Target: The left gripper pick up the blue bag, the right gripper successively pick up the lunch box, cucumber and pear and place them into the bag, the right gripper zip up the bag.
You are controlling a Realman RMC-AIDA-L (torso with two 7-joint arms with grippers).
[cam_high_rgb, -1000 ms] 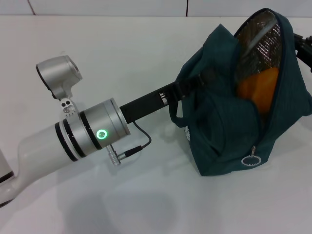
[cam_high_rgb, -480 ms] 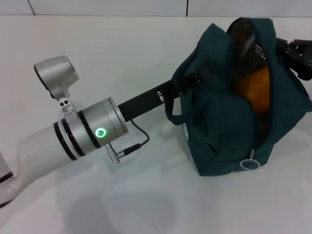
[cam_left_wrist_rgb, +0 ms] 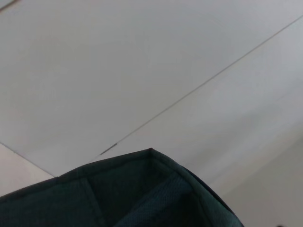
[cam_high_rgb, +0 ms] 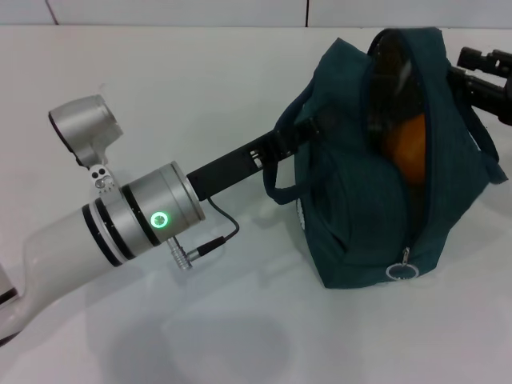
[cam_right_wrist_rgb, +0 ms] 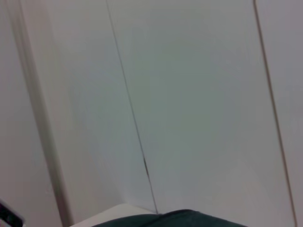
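Dark teal fabric bag (cam_high_rgb: 376, 168) stands on the white table (cam_high_rgb: 200, 96), mouth gaping toward the upper right. Left gripper (cam_high_rgb: 308, 128) reaches in from the silver-and-white left arm (cam_high_rgb: 120, 224) via its black end section and meets the bag's left side at the strap (cam_high_rgb: 276, 180); the fingertips are buried in fabric, so can't tell if the jaws are clamped or loose. Bag sits directly at and beyond those jaws.

Right gripper (cam_high_rgb: 480, 76), black, sits at the right edge, touching the bag's upper right rim just outside the opening. Its jaws are partly open; whether they're moving can't be read.

Inside the opening: an orange object (cam_high_rgb: 404, 152), partly hidden, below a dark lining. Zip track runs down the front edge to a metal ring pull (cam_high_rgb: 400, 270) near the bag's base, zip undone.

Small white print on the bag's left face near the strap, too small to read.

Left wrist view: only the bag's teal rim (cam_left_wrist_rgb: 142, 194) against white panels. Right wrist view: a sliver of teal fabric (cam_right_wrist_rgb: 180, 220), white wall.
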